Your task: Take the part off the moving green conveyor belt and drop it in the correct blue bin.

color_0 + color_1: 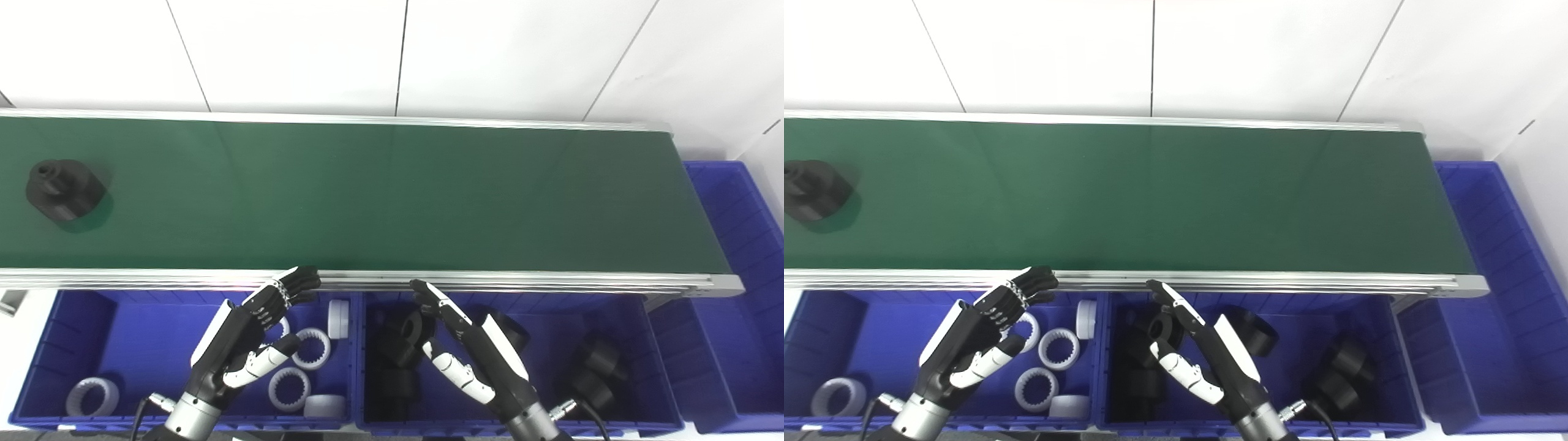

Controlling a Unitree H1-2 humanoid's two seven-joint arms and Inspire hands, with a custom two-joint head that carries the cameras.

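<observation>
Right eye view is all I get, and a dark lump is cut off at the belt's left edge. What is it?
Observer: The left eye view shows it whole: a black part, a squat body with a narrower round collar on top, lying on the green belt.
Operator: Does the blue bin with the white rings end just outside my picture?
Observer: Yes. Its left wall shows here, with pale floor beyond it.

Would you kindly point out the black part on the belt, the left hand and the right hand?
black part (63,190), left eye view, on its top face.
left hand (257,318), left eye view, on its back.
right hand (468,340), left eye view, on its back.
</observation>
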